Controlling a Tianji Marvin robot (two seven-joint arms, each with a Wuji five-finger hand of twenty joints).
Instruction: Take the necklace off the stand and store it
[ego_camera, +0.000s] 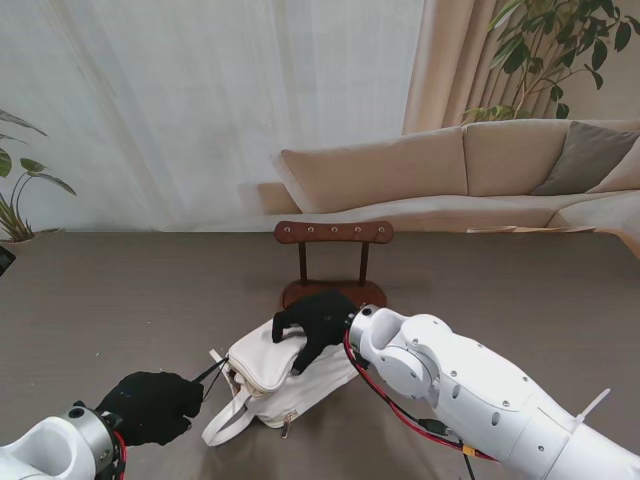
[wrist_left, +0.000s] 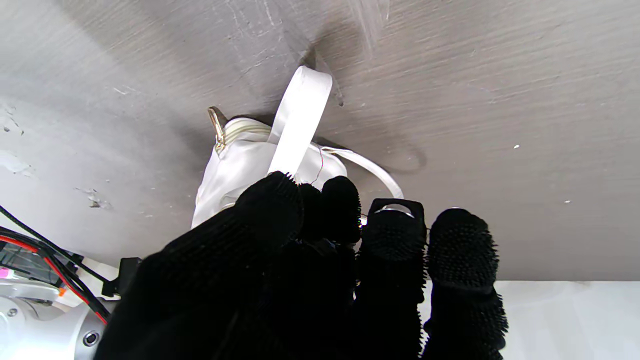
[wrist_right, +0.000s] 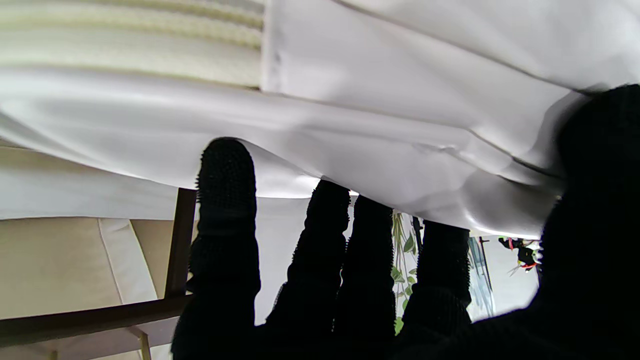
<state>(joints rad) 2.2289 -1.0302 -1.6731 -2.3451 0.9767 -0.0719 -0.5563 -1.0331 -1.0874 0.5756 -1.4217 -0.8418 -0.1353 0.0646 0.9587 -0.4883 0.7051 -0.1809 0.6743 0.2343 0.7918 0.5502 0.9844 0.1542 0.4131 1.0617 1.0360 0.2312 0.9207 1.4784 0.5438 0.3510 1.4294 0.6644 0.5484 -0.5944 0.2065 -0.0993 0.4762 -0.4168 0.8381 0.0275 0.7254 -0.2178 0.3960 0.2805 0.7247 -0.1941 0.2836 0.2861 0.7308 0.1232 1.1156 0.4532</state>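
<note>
Brown wooden jewellery stand sits mid grey tabletop, farther from me; white fabric handbag lies just nearer, in front of it; right hand rests on the bag's top; left hand left of the bag, clear of its strap; beige sofa behind the tabletop

We see the white bag mid-bench with the wooden stand just behind it, blocking the centre. Our right hand lies on the bag, our left hand at its near-left. The bench is open far left and far right.
</note>
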